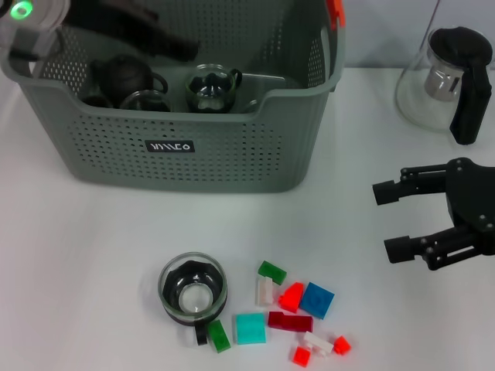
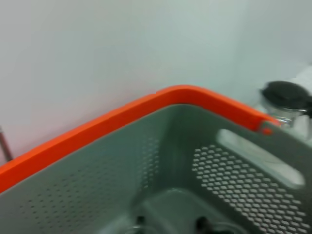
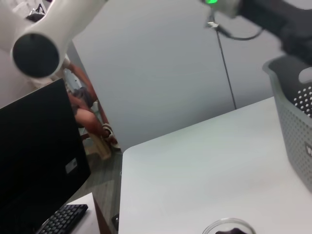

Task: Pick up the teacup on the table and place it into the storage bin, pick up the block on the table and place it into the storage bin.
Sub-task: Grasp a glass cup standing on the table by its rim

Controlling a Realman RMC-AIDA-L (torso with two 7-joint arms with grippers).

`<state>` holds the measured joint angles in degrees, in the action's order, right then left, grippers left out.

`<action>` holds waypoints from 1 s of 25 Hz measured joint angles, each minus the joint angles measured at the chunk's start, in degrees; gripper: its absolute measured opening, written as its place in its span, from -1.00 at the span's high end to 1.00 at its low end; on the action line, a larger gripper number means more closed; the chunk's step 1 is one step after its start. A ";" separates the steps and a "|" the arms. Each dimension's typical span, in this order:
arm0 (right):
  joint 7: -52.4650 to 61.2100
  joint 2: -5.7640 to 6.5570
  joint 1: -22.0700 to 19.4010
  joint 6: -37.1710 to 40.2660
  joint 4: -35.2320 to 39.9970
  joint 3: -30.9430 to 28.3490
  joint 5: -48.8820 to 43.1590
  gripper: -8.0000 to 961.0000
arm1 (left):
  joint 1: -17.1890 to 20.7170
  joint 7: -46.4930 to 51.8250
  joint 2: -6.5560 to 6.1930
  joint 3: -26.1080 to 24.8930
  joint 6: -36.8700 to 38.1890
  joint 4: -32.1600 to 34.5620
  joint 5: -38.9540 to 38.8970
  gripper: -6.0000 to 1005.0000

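The grey-green perforated plastic storage bin held dark glass teapots, with the left gripper above them, opening and empty. A glass teacup sat beside scattered coloured blocks. The right gripper hovered open, empty, near a glass pitcher.

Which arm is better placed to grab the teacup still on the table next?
Probably the left. The right tool hangs open over the table, well to the side of the teacup and the blocks. The left arm reaches into the storage bin, on the teacup's side.
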<state>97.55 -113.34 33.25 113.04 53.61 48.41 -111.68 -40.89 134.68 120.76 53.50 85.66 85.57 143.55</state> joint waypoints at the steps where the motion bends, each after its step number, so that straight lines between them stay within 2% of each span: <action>1: 0.00 0.00 0.05 -0.05 0.00 -0.32 -0.01 -0.91 | 1.61 -0.33 0.89 0.14 2.60 3.47 -0.52 -0.50; 3: 0.00 0.01 0.09 -0.13 0.00 -0.86 -0.08 -0.91 | 4.62 -1.33 2.55 0.31 7.59 9.60 -1.98 -0.56; 5: -0.03 0.02 0.13 -0.23 0.00 -1.10 -0.08 -0.91 | 7.08 -1.81 3.40 1.01 11.59 13.81 -3.79 -0.59; 9: -0.33 -0.02 0.15 -0.52 0.00 -1.65 -0.09 -0.91 | 11.37 -1.97 3.47 4.23 16.94 17.26 -8.51 -0.59; 12: -0.51 -0.06 0.15 -0.64 -0.22 -2.24 -0.13 -0.91 | 12.97 -3.28 3.48 5.15 20.34 17.68 -10.26 -0.59; 17: -0.52 -0.01 0.13 -0.73 -1.22 -2.67 -0.14 -0.91 | 15.52 -4.74 3.58 9.57 23.33 15.89 -10.84 -0.59; 20: -0.91 -0.03 -0.13 -0.79 -1.88 -3.34 -0.15 -0.91 | 16.40 -4.52 3.59 12.08 21.89 11.81 -8.84 -0.59; 25: -1.39 -0.03 -0.29 -0.81 -2.28 -3.92 -0.20 -0.91 | 15.81 -3.35 3.48 12.21 17.81 4.14 -4.78 -0.59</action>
<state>96.16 -113.37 32.96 112.23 51.33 44.49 -111.89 -25.08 131.33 124.24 65.71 103.46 89.71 138.78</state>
